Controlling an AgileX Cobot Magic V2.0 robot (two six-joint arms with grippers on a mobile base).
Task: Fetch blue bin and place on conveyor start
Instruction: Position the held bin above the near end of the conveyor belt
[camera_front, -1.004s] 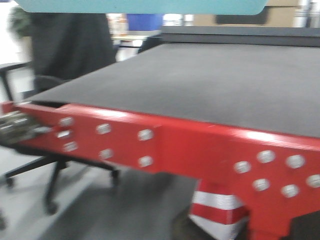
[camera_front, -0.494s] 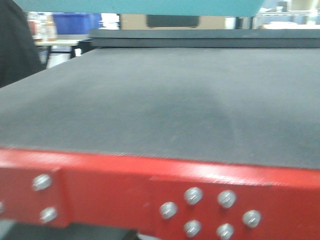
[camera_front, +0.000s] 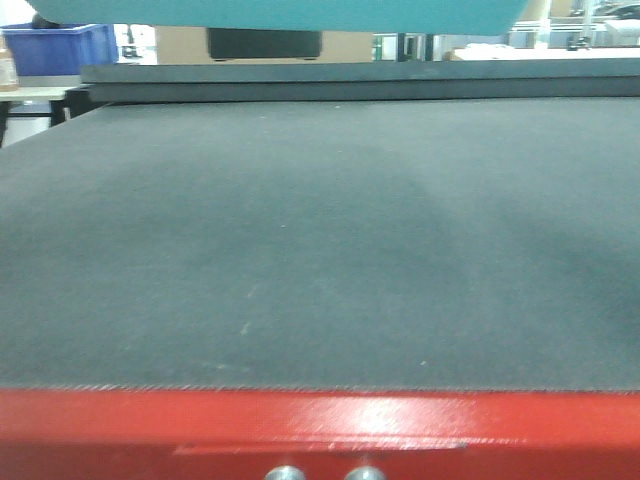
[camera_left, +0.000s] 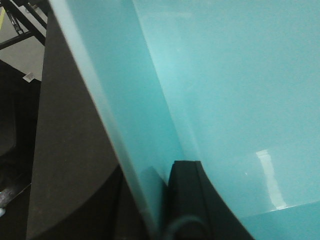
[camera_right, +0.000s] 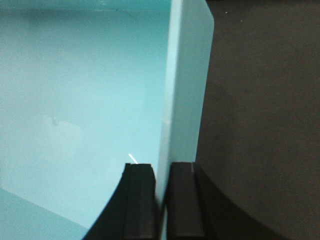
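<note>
The blue bin is a pale turquoise tub held up in the air; only its underside shows along the top edge of the front view. Below it the conveyor start spreads as a wide dark grey belt with a glossy red frame at its near edge. My left gripper is shut on the bin's left wall, one finger inside and one outside. My right gripper is shut on the bin's right wall, its two black fingers on either side. Beyond each wall lies the belt.
A raised dark ledge crosses the far end of the belt. A dark royal-blue bin stands on a table at the back left, with a brown box behind the ledge. Silver bolts stud the red frame.
The view has closed in on the conveyor and swung to face it squarely. The red frame has dropped to the bottom edge, and the chair and dark figure have left view. The bin stays gripped overhead.
</note>
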